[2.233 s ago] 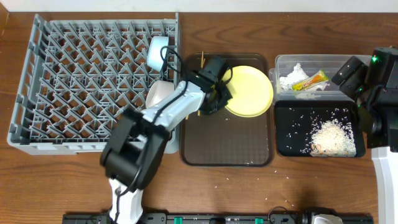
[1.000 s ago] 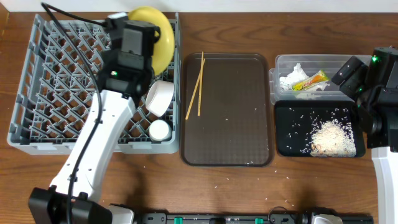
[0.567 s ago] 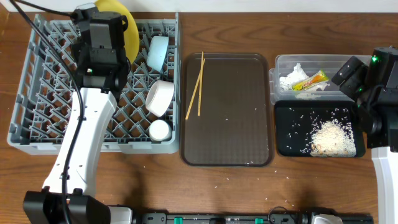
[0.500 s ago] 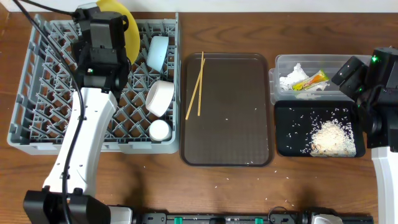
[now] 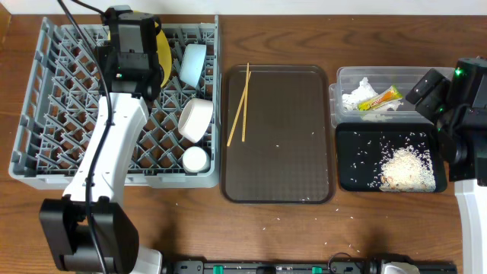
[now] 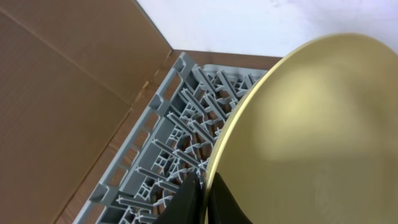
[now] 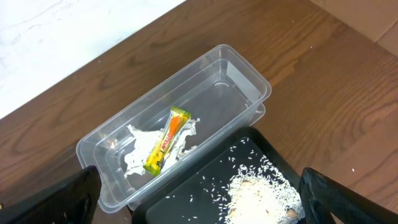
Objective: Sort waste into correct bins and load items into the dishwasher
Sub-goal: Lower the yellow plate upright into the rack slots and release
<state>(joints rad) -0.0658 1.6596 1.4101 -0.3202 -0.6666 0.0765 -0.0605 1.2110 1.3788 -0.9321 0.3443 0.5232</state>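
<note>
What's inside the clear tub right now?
The clear tub holds a yellow-orange snack wrapper lying across a crumpled white tissue. I see nothing else in it. Anything beneath the tissue is covered and cannot be checked.

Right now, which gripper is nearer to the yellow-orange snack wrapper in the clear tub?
Right. The right gripper is open at one end of the clear tub holding the snack wrapper. The left gripper is far across the table, over the dish rack, gripping the yellow plate.
</note>
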